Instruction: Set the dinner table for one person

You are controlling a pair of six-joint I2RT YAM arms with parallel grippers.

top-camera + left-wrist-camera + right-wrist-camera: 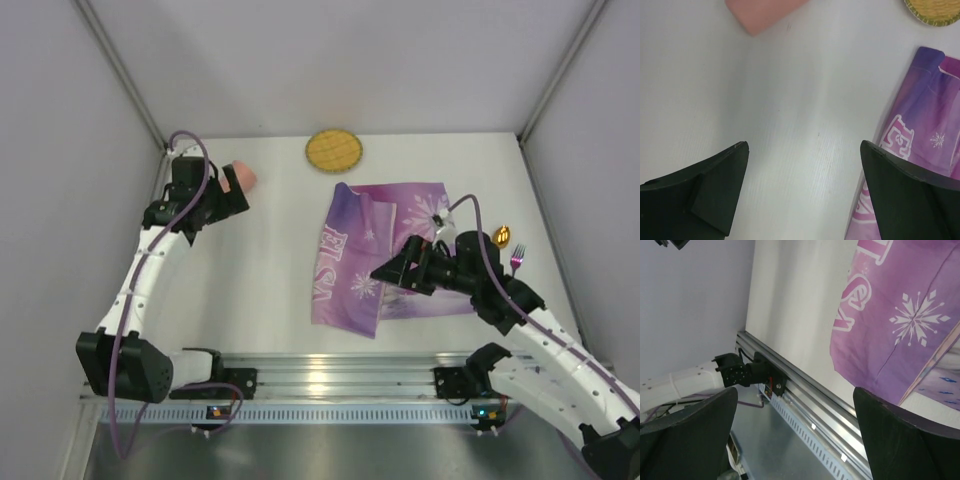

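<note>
Top, table: white table [270, 270] spans the bench; nothing is laid out properly yet.
Top, mat: purple mat [385, 255] sits right of centre, rumpled, with a far corner folded over.
Top, rest: yellow disc [334, 150] at the far edge; pink cup [243, 178] on its side nr the far-left corner; spoon [502, 236] and fork [517, 260] by the right edge. All are off the mat.
Top, me: left gripper [228, 192] just beside the cup; right gripper [390, 262] over the mat's near part.
Progress: early, I'd say. Mat needs smoothing, then disc, cup and cutlery need placing.
L wrist: my fingers are spread wide w/ nothing btwn them, only bare table. The cup is clearly untouched, which the top view leaves unclear.
R wrist: fingers apart and empty above the mat's near edge. Shows the rail [805, 395] at the near edge; no cutlery in view.
</note>
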